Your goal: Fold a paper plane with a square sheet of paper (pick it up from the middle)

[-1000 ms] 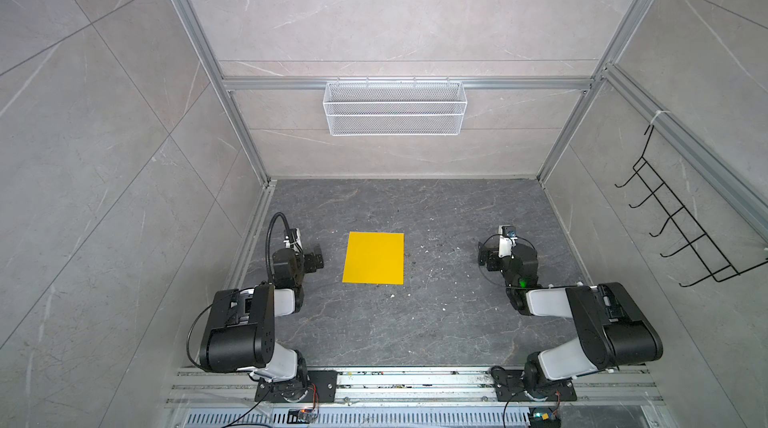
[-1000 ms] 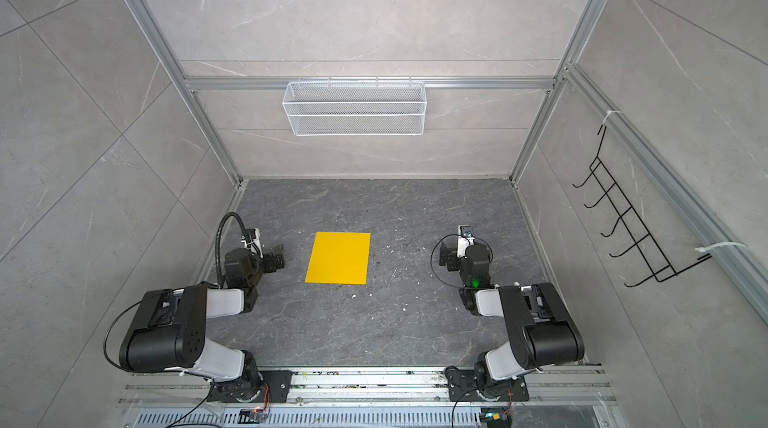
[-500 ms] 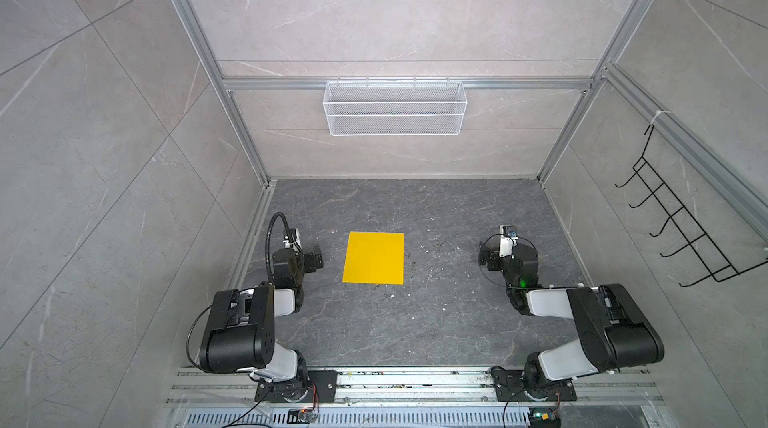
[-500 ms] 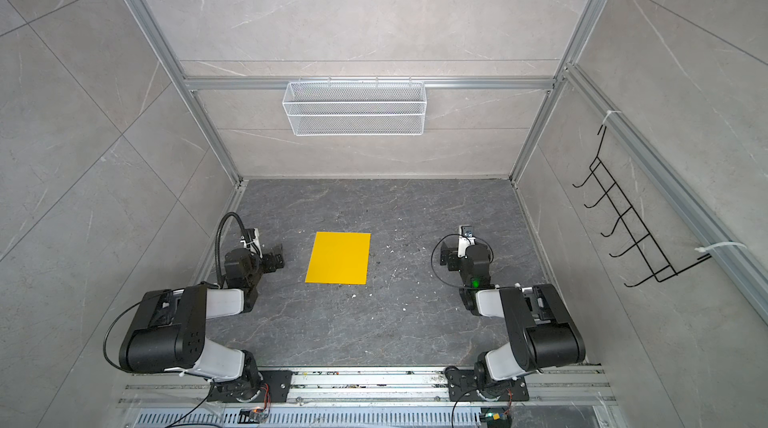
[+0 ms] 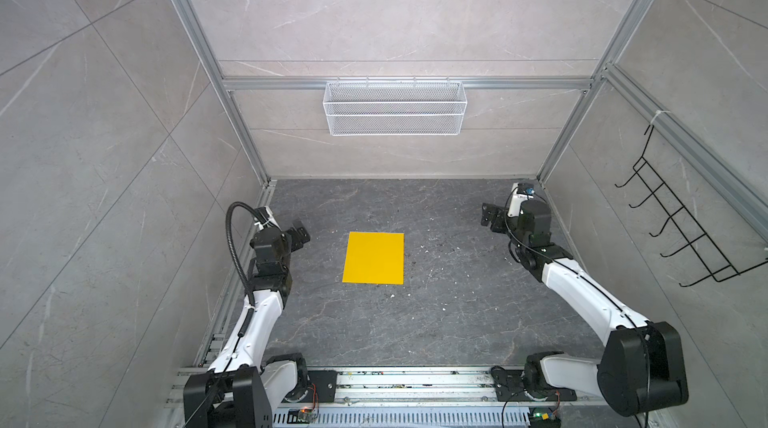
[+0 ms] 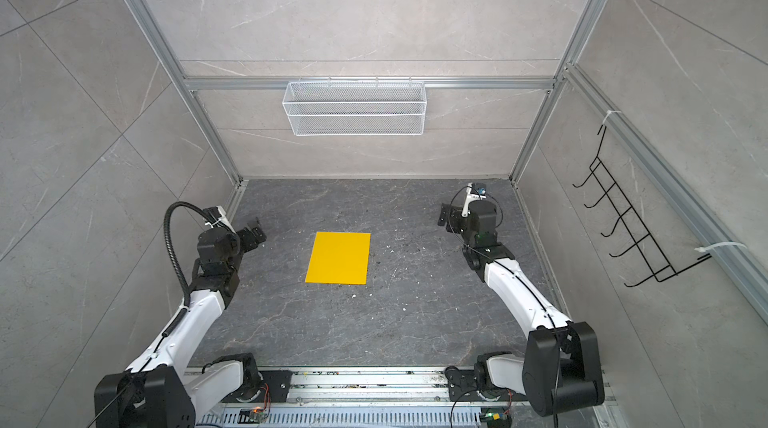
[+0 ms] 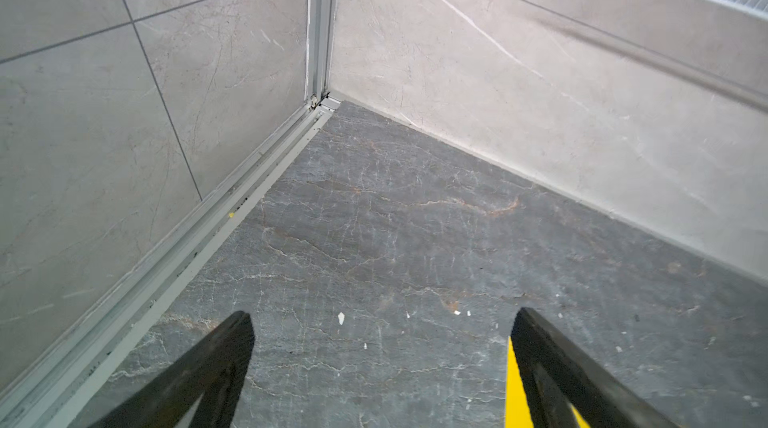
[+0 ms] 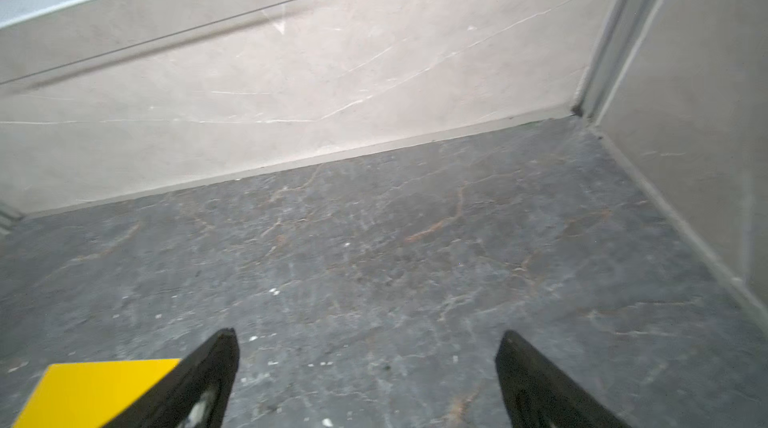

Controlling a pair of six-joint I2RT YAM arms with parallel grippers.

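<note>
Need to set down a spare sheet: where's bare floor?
Bare floor: between the yellow sheet and the right hand, behind the sheet to the back wall, before it to the front rail. Tightest between left hand and sheet.

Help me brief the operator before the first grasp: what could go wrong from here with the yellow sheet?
1. The square sheet of paper lies flat on the table, no lifted edge: a pinch at its middle may slide or crumple it.
2. The left claw and right claw, both open and off the sheet, might collide if they converge there.
3. White specks beside it could spoil creases.
</note>
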